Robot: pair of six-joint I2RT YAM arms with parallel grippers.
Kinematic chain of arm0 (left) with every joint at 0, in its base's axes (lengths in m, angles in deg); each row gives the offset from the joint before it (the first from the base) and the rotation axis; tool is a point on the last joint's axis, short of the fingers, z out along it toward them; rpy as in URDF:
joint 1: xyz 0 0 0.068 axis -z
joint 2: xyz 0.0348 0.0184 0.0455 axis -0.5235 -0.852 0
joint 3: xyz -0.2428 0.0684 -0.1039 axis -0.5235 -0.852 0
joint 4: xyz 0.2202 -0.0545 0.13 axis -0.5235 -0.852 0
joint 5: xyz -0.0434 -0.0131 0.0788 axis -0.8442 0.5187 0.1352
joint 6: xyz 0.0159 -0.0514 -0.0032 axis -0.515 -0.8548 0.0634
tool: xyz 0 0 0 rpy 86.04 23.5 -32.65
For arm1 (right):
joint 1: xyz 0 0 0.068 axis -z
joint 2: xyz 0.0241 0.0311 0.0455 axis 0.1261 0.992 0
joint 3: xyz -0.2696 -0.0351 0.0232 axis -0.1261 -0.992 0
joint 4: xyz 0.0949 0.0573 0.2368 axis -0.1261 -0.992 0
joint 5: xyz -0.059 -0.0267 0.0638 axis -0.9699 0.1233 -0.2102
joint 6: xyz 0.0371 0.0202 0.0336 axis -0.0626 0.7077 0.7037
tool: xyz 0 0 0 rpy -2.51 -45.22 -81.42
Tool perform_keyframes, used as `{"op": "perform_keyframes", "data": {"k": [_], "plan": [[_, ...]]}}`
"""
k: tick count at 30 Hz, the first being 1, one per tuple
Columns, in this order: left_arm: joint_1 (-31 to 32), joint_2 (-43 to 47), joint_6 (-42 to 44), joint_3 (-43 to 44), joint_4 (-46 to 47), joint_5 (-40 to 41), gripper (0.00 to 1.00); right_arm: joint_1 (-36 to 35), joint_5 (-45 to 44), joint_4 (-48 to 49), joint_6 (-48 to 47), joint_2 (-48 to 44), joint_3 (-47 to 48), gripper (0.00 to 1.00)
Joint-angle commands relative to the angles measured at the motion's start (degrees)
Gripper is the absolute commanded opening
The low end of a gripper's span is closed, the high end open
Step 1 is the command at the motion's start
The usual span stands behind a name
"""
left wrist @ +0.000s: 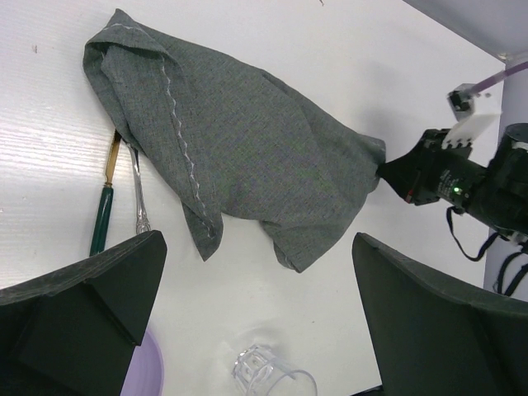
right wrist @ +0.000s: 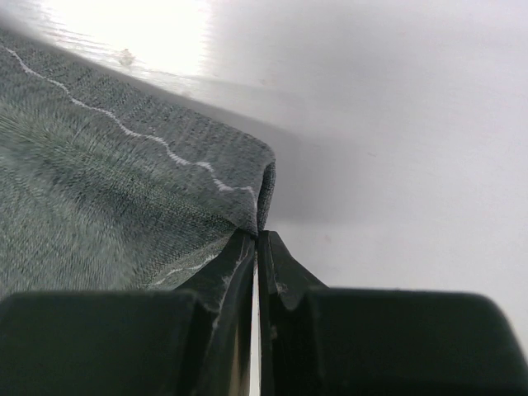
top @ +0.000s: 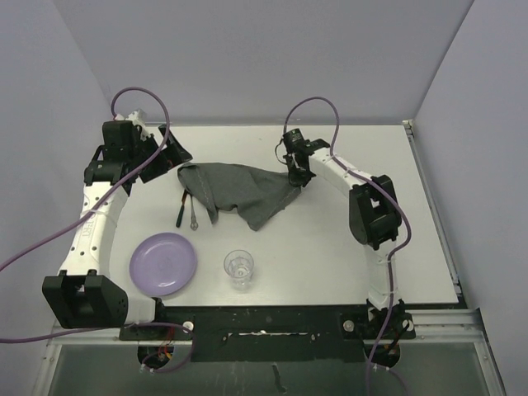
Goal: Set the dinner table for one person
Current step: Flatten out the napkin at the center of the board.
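Dinner table; placemat corner pinched by right gripper, left gripper wide; shallow pinch liable to slip.

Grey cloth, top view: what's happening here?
The right gripper is shut on one corner of the crumpled grey cloth, on the white table. The left gripper hangs open beside the cloth's other end, holding nothing. Two utensils lie partly under the cloth; a purple plate and a clear glass sit nearer the arm bases.
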Motion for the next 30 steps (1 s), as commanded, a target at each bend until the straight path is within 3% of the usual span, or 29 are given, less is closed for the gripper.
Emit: {"op": "perform_keyframes", "data": {"k": [1,10,14,17,22,30], "plan": [[-0.6,3.7,1.0,-0.3,2.5,-1.4,0.98,-2.7,-14.9,-3.1,-3.9,-14.7,7.0,0.00],[-0.7,4.3,0.5,-0.6,3.2,-2.3,0.98,-10.4,-22.8,-6.3,-12.2,-26.6,20.7,0.00],[-0.8,3.4,-0.5,-0.2,4.5,-2.8,0.98,-15.0,-20.3,-2.0,-16.9,-34.0,19.4,0.00],[-0.8,2.3,-1.8,-0.4,6.2,-4.1,0.98,-15.4,-16.0,-6.6,-15.3,-37.0,20.2,0.00],[-0.7,0.6,-4.9,-2.8,11.3,-7.1,0.98,-15.3,-17.1,-5.3,-13.3,-44.0,10.5,0.00],[-0.7,-4.5,-9.6,-7.3,20.4,-13.3,0.98,-13.2,-22.3,-5.9,-15.0,-38.3,13.3,0.00]]}}
